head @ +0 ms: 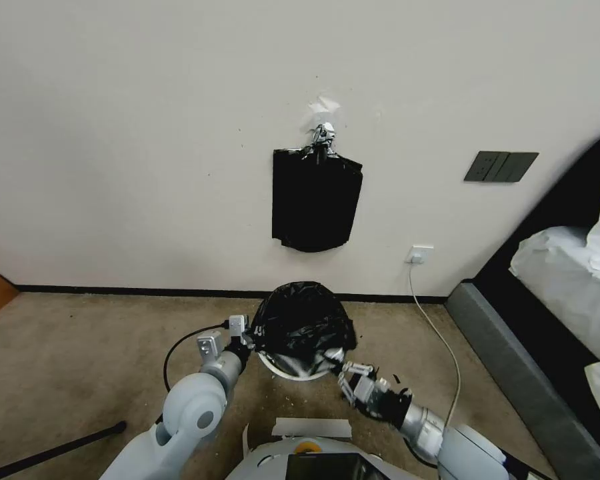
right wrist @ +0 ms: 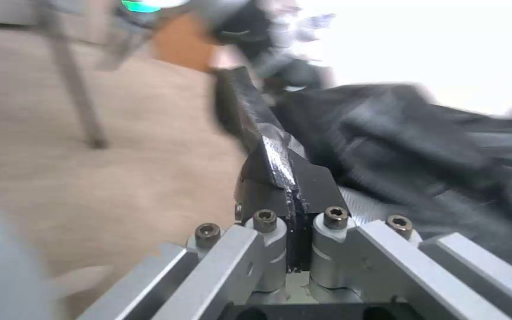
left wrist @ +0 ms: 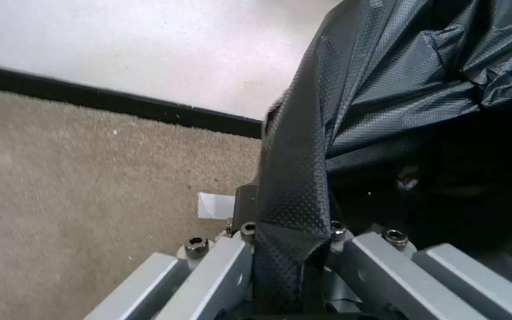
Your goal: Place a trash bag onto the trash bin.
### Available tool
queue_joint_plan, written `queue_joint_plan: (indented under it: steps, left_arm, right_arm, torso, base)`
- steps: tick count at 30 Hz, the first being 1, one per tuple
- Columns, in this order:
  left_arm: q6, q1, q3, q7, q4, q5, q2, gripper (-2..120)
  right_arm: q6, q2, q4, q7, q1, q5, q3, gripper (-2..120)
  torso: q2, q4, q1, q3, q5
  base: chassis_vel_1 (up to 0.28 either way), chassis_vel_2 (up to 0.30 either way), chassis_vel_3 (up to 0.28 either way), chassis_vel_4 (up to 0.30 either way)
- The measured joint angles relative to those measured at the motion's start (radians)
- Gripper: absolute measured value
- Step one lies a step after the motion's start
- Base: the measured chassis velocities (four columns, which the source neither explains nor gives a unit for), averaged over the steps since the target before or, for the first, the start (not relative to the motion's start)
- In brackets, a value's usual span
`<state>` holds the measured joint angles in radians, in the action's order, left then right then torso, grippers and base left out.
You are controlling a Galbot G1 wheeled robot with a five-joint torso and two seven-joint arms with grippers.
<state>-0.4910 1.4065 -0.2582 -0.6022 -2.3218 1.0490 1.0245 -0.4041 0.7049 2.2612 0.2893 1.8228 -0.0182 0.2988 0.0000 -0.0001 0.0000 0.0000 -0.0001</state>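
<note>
The glossy black trash bag [head: 303, 320] lies draped and crumpled over the mouth of the off-white trash bin [head: 288, 371], whose rim shows along the near side. My left gripper [head: 250, 339] is at the bin's left edge, shut on a stretched strip of the bag [left wrist: 291, 178]. In the left wrist view that strip runs down between the fingers [left wrist: 232, 262]. My right gripper [head: 341, 367] is at the bin's near right edge. It is shut on a thin fold of the bag [right wrist: 265, 142], with the bag's bulk [right wrist: 398, 133] beside it.
A flat bundle of black bags [head: 317, 200] hangs from a silver clip [head: 323, 137] on the wall above the bin. A bed [head: 567, 280] with a grey base stands at the right. A white cable [head: 440, 333] runs from the socket [head: 420, 254]. A black rod [head: 53, 450] lies on the carpet.
</note>
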Motion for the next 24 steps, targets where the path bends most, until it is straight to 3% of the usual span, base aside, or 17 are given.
queue_joint_plan:
  steps: [2,4,6,21,24]
  left_arm:
    - [-0.005,0.0,-0.008,-0.015,-0.009,0.038,0.0,1]
    - [-0.025,0.008,-0.032,-0.076,-0.05,0.186,-0.002,1]
    - [-0.028,0.015,-0.038,-0.083,-0.058,0.205,-0.002,1]
    - [-0.046,0.048,-0.062,-0.098,-0.083,0.234,-0.004,1]
    - [-0.04,0.049,-0.061,-0.098,-0.082,0.23,0.0,1]
  right_arm:
    - [-0.004,0.003,-0.019,0.014,-0.001,-0.012,-0.005,0]
    - [-0.005,0.013,-0.116,0.021,-0.054,-0.059,-0.036,0]
    - [-0.001,0.015,-0.144,0.02,-0.074,-0.062,-0.05,0]
    - [0.059,0.022,-0.346,-0.004,-0.21,-0.009,-0.115,0]
    - [0.057,0.027,-0.34,-0.024,-0.2,0.02,-0.123,7]
  torso:
    - [0.0,0.0001,0.0,0.0,0.0]
    - [0.0,0.0001,0.0,0.0,0.0002]
    - [0.0,0.0001,0.0,0.0,0.0002]
    - [0.0,0.0002,0.0,0.0,0.0002]
    - [0.0,0.0001,0.0,0.0,0.0001]
  base:
    - [0.0,0.0,0.0,0.0]
    - [0.0,0.0,0.0,0.0]
    - [0.0,0.0,0.0,0.0]
    - [0.0,0.0,0.0,0.0]
    - [0.0,0.0,0.0,0.0]
